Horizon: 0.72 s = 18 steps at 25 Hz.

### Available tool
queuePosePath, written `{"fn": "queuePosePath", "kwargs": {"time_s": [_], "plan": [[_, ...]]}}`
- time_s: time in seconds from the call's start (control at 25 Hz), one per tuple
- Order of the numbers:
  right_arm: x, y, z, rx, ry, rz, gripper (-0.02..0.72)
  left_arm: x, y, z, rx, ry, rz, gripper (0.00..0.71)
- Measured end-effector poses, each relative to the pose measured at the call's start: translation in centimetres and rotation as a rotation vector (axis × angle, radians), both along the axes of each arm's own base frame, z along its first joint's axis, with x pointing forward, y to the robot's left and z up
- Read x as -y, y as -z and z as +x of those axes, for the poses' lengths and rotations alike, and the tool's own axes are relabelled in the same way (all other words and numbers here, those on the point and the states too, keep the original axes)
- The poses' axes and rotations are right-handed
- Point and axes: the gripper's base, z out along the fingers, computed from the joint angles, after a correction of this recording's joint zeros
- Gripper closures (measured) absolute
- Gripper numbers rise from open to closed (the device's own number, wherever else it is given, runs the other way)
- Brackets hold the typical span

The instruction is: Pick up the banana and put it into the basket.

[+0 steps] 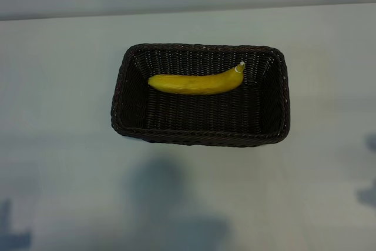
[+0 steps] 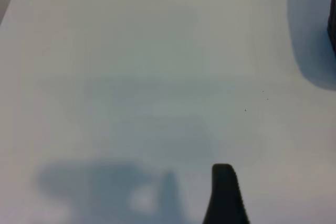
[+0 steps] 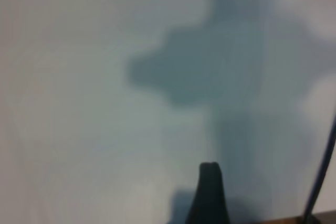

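The yellow banana (image 1: 195, 82) lies lengthwise inside the dark brown wicker basket (image 1: 276, 136), towards its far side, with the pale stem tip pointing right. The basket sits at the middle of the white table. Neither gripper appears in the exterior view. The left wrist view shows one dark finger (image 2: 224, 195) of my left gripper over bare table, with nothing next to it. The right wrist view likewise shows a single dark finger (image 3: 209, 195) of my right gripper above bare table. Both grippers stand open and hold nothing.
White table (image 1: 59, 163) surrounds the basket on all sides, crossed by soft arm shadows at the front. A dark edge (image 2: 332, 19) shows at the border of the left wrist view. A thin dark rod (image 3: 321, 179) crosses one corner of the right wrist view.
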Motion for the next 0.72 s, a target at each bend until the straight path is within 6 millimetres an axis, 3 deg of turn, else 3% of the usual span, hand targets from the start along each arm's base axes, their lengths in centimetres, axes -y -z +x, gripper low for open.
{"fn": "queuePosePath", "kwargs": {"time_s": [0.4,0.72], "plan": [[-0.1,-0.8,-1.4,0.120,0.000,-0.010,0.109,0.0,0.0,0.0,0.000,0.000,0.000,0.181],[-0.4,-2.0,-5.1,0.382,0.000,-0.033,0.109,0.0,0.0,0.0,0.000,0.000,0.000,0.181]]}}
